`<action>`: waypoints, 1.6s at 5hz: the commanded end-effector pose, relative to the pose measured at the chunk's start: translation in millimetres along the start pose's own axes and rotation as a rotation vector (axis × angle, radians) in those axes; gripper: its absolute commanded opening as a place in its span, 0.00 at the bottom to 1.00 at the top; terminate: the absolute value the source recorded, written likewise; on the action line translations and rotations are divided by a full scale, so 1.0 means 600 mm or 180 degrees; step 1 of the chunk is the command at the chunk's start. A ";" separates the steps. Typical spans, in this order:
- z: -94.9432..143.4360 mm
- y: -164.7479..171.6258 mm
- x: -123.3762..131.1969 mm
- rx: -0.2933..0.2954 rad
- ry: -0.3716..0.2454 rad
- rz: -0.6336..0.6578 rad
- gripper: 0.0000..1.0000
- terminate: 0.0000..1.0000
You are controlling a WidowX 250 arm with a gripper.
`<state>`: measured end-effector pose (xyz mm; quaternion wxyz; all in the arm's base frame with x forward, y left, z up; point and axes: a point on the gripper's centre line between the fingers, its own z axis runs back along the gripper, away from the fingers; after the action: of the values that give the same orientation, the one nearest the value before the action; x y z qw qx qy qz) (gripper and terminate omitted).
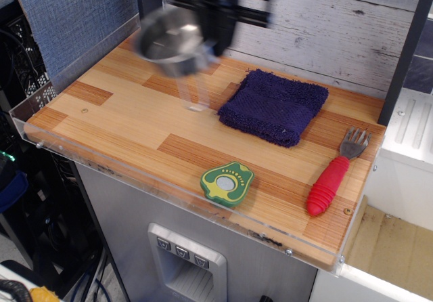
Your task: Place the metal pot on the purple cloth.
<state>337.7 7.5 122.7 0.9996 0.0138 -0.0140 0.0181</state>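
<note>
Stainless steel shows as a blurred round form in the upper part of the view: the metal pot [170, 39] is off the wooden tabletop [128, 119] and airborne, above the rear of the board and just to the left of the purple cloth [273, 105]. The pot's thin wire handle hangs below it as a faint streak.

Gripper state: the gripper [218, 19] is at the pot's right side, and since the pot is aloft with nothing under it, the gripper is judged to be clamped on the pot's rim. Motion blur hides the fingers themselves, so the exact contact point cannot be confirmed.

Task progress:
1. Pick-up: done, judging by the pot's raised position.
2. Transfer toward the cloth: partly done. The pot is near the cloth's left edge but not yet over it.
3. Lowering and release: not yet done. The cloth lies flat and unoccupied.

Remaining move, as a judgement: carry the pot to the right and slightly forward until centred over the cloth, then lower it and let go.

Other items: a green avocado toy [226, 183] and a red-handled fork [334, 174] lie near the front edge, well apart from the transfer path.
</note>
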 end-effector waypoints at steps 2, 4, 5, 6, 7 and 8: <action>-0.024 -0.131 0.049 -0.0057 -0.0100 -0.0367 0.00 0.00; -0.066 -0.105 0.078 0.0170 0.0061 -0.0319 0.00 0.00; -0.079 -0.100 0.085 0.0216 0.0118 -0.0327 0.00 0.00; -0.098 -0.103 0.084 0.0293 0.0204 -0.0374 0.00 0.00; -0.114 -0.105 0.082 0.0328 0.0266 -0.0402 0.00 0.00; -0.109 -0.106 0.077 0.0236 0.0224 -0.0414 1.00 0.00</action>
<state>390.2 -53.9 30.2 0.9962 0.0536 0.0495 -0.0479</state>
